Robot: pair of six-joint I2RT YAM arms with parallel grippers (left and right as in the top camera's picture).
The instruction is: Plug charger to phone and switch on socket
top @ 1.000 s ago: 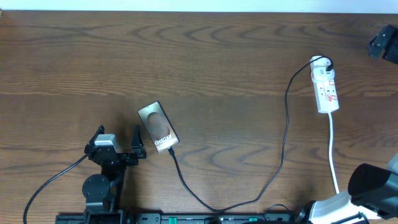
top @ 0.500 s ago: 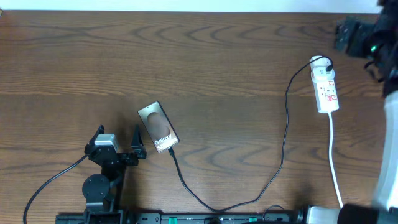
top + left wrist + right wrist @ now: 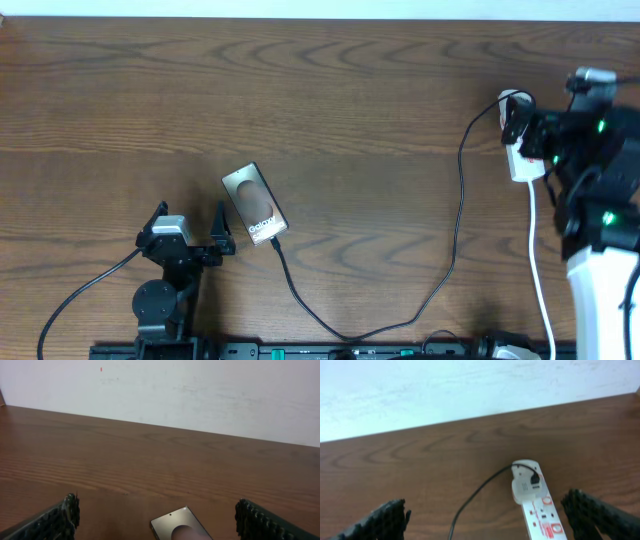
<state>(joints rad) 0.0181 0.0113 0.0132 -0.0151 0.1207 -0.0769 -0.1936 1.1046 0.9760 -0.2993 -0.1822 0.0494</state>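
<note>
The phone (image 3: 254, 204) lies face up left of the table's centre; its far end also shows in the left wrist view (image 3: 180, 528). The black charger cable (image 3: 456, 215) runs from the phone's near edge, loops along the front, and rises to the adapter (image 3: 525, 483) plugged in the far end of the white socket strip (image 3: 542, 516). My left gripper (image 3: 190, 216) is open and empty, just left of the phone (image 3: 159, 518). My right gripper (image 3: 548, 128) hovers over the socket (image 3: 524, 168), hiding most of it, open and empty (image 3: 487, 521).
The socket's white cord (image 3: 538, 255) runs towards the front right, beside my right arm's white base (image 3: 600, 290). A pale wall stands behind the table's far edge (image 3: 470, 390). The left arm's black cable (image 3: 80, 290) trails at the front left.
My right arm has swung in from the far right corner and now hangs over the socket strip. The left arm, phone and charger cable have not moved.
</note>
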